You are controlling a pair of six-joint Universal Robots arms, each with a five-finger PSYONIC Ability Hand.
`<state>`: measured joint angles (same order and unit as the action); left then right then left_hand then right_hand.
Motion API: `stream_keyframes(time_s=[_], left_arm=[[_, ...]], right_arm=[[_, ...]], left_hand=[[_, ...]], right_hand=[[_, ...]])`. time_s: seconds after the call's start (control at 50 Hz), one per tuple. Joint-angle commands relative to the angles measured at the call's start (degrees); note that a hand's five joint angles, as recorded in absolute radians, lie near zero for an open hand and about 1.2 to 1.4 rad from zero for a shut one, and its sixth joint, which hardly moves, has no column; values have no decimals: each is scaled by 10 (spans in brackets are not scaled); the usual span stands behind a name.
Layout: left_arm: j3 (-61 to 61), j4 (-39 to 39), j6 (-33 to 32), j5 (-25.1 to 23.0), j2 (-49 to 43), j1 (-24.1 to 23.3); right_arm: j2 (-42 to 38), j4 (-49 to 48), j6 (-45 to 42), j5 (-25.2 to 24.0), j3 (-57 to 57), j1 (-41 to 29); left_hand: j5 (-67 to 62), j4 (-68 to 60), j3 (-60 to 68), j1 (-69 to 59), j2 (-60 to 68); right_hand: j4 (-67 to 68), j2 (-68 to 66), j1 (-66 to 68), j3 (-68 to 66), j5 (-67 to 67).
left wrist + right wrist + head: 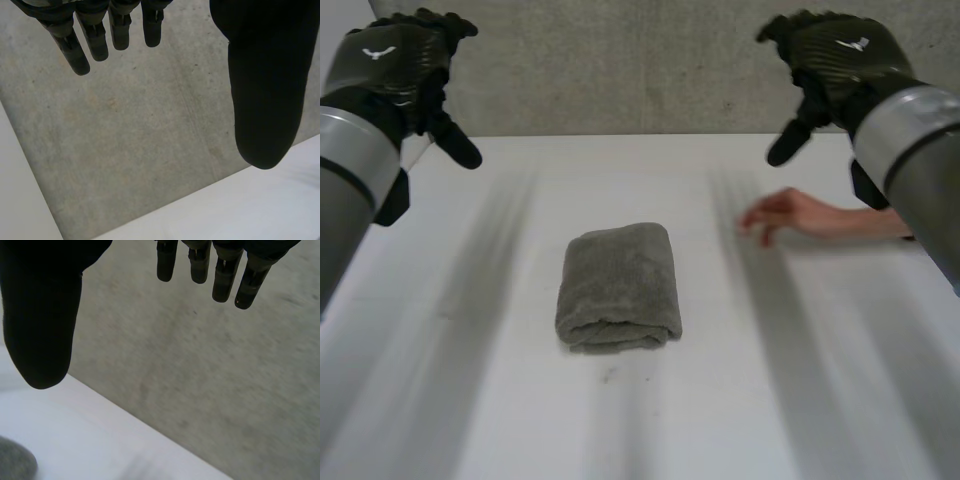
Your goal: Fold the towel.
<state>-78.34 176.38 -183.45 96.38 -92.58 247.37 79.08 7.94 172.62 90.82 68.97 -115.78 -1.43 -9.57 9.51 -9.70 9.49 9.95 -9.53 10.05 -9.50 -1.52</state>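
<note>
- White table (470,400), with a grey concrete wall (620,60) behind.
- Grey terry towel (618,285), folded into a thick bundle, lies at frame centre.
- Left hand (395,65) upper left, right hand (835,55) upper right: fingers straight, empty, well apart from the towel.

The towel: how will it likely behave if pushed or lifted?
The towel is thick cloth folded into a soft bundle, so it would probably sag and unfold if lifted by one edge. Lying flat on the table, it should slide or bunch when pushed, not roll.
</note>
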Motion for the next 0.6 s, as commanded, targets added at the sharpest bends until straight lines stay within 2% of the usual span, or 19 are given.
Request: stream_keyframes(time_s=[0.02,0.16,0.6], left_arm=[[-1,-55,55,-22,17,-1],[2,-63,61,-51,27,-4],[-22,-11,54,-53,18,-7]], right_arm=[[21,-3,-6,20,58,13],[21,-2,-16,21,48,20],[20,-13,-17,18,61,23]], left_hand=[[12,-6,7,-5,7],[14,-4,5,-3,5],[14,-5,5,-3,6]], right_hand=[[0,-5,-1,-5,15],[0,-5,-1,-5,15],[0,-5,-1,-5,15]])
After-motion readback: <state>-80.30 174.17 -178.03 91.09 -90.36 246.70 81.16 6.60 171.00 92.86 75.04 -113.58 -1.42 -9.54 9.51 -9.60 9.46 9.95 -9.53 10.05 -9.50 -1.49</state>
